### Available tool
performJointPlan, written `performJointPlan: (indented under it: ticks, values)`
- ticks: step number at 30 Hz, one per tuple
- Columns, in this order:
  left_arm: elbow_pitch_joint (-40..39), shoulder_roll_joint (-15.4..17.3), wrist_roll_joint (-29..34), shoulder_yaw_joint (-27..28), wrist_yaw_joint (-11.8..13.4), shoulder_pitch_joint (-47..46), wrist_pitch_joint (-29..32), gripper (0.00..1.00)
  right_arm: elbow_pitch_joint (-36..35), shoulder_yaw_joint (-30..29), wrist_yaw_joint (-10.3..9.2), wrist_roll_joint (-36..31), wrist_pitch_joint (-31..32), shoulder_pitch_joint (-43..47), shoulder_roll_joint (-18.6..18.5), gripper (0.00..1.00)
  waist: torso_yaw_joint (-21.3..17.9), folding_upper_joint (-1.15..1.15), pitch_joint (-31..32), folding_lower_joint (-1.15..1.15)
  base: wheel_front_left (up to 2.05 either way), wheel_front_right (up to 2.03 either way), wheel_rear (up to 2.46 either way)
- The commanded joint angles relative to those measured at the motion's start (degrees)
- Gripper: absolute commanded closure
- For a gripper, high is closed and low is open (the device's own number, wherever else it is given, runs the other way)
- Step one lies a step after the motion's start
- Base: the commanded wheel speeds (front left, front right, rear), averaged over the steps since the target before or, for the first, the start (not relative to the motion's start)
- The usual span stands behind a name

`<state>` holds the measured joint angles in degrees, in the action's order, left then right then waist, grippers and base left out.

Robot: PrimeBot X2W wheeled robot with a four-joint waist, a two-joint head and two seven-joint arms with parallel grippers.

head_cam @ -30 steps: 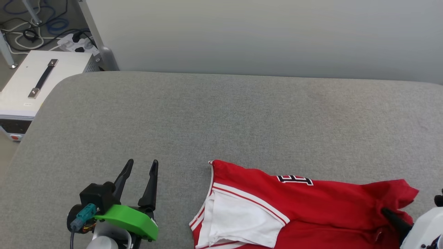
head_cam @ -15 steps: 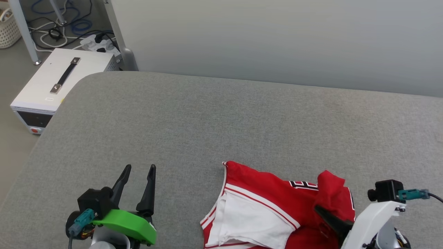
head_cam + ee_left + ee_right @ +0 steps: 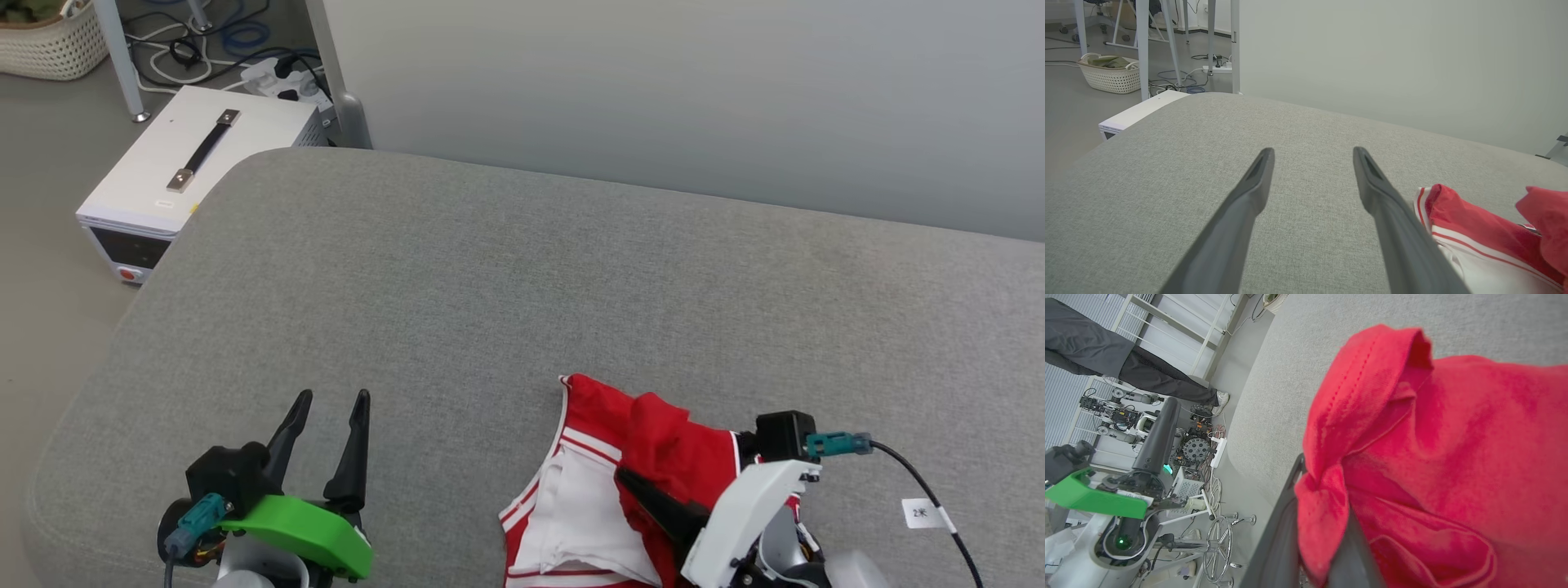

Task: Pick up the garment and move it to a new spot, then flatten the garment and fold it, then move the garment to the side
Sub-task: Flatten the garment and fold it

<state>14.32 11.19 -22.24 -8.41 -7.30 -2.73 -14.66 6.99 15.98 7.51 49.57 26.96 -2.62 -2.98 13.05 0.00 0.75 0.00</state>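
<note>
**Right claw carries a pinch of red cloth; left claw waits**

The grey padded table [image 3: 490, 269] stretches bare ahead of both claws and to the left of them. The garment [image 3: 678, 457] lies partly folded at the near edge, directly under and around the right claw [image 3: 630, 478]. A red fold rises over the claw's tips, and the white part [image 3: 571, 523] is spread flat just to its left. In the right wrist view the right claw is clamped on a hemmed red edge, with cloth draped over both fingers. The left claw [image 3: 333, 397] stands with its fingers apart over bare table, and the garment is well off to its right.

Since the shirt is partly folded rather than crumpled, this looks like the folding step: bringing one end over the rest. The next move calls for laying the fold down on the garment and opening the right claw to release it. The left claw is free to help flatten it.
</note>
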Motion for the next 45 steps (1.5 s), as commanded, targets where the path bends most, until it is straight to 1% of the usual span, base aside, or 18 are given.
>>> performJointPlan:
  ticks: [1,5,8,12,13,14,15,20,25,28,31,33,35,36,40,45]
  values:
    - [0.1,0.0,-0.2,0.0,-0.2,-0.1,-0.3,0.0,1.4,1.1,-0.02,0.8,-1.5,-1.7,0.1,1.0,0.6,0.0,-0.4,0.0,0.0,0.0,0.0]
    - [0.2,0.0,-0.3,-0.3,-0.2,-0.7,-0.3,0.0,7.0,4.0,-0.02,1.8,-5.8,-5.5,0.1,1.0,1.6,0.0,-0.9,0.0,0.0,0.0,0.0]
    - [0.3,-0.2,-0.3,-0.5,-0.2,-0.9,-0.3,0.0,11.8,5.0,-0.02,3.2,-8.5,-8.2,0.1,1.0,2.5,0.0,-1.4,0.0,0.0,0.0,0.0]
    - [0.4,-0.4,-0.4,-0.7,-0.2,-1.0,-0.3,0.0,18.6,6.3,-0.02,3.2,-11.8,-11.6,0.1,1.0,3.4,0.0,-2.2,0.0,0.0,0.0,0.0]
    - [0.5,-0.4,-0.5,-0.7,-0.2,-1.1,-0.3,0.0,20.1,6.7,-0.02,2.4,-12.4,-12.3,0.1,0.89,3.5,0.0,-2.3,0.0,0.0,0.0,0.0]
    - [0.6,-0.4,-0.5,-0.8,-0.2,-1.1,-0.3,0.0,21.3,7.1,-0.02,1.7,-13.0,-13.1,0.1,0.28,3.6,0.0,-2.4,0.0,0.0,0.0,0.0]
    - [0.8,-0.5,-0.5,-0.8,-0.2,-1.2,-0.3,0.0,22.5,7.9,-0.02,1.4,-13.7,-13.8,0.1,0.0,3.7,0.0,-2.5,0.0,0.0,0.0,0.0]
    - [1.2,-0.4,-0.5,-0.6,-0.2,-1.1,-0.3,0.0,23.6,12.2,-0.02,4.0,-15.6,-16.0,0.1,0.0,3.8,0.0,-2.3,0.0,0.0,0.0,0.0]
    - [1.4,-0.5,-0.4,-0.3,-0.2,-1.0,-0.3,0.0,23.8,15.6,-0.02,7.2,-15.4,-16.8,0.1,0.0,3.1,0.0,-1.6,0.0,0.0,0.0,0.0]
    - [1.4,-0.5,-0.4,-0.2,-0.2,-0.8,-0.3,0.0,23.5,16.4,-0.02,8.5,-15.5,-17.5,0.1,0.0,2.3,0.0,-1.1,0.0,0.0,0.0,0.0]
    - [1.2,-0.3,-0.4,-0.2,-0.2,-0.6,-0.3,0.0,22.7,15.6,-0.02,8.0,-16.0,-18.7,0.1,0.0,1.4,0.0,-0.6,0.0,0.0,0.0,0.0]
    - [1.1,-0.2,-0.3,-0.3,-0.2,-0.3,-0.3,0.0,22.0,14.5,-0.02,6.2,-16.0,-19.6,0.1,0.0,0.6,0.0,-0.1,0.0,0.0,0.0,0.0]
    - [0.9,0.0,-0.3,-0.3,-0.2,-0.1,-0.3,0.0,20.7,13.1,-0.02,2.7,-15.7,-20.7,-0.1,0.0,-0.3,0.0,0.4,0.0,0.0,0.0,0.0]
    - [0.7,0.2,-0.3,-0.3,-0.2,0.0,-0.3,0.0,19.6,12.5,-0.02,0.1,-15.6,-21.2,-0.9,0.0,-0.9,0.0,0.6,0.0,0.0,0.0,0.0]
    - [-0.3,0.2,-0.6,-0.5,-0.2,0.3,-0.3,0.0,14.2,10.6,-0.02,-9.2,-15.3,-21.9,-5.8,0.0,-2.9,0.0,1.2,0.0,0.0,0.0,0.0]
    - [-1.7,-0.3,-1.3,-0.8,-0.2,0.3,-0.3,0.0,7.4,7.6,-0.02,-17.9,-16.6,-20.6,-12.6,0.0,-5.2,0.0,1.3,0.0,0.0,0.0,0.0]
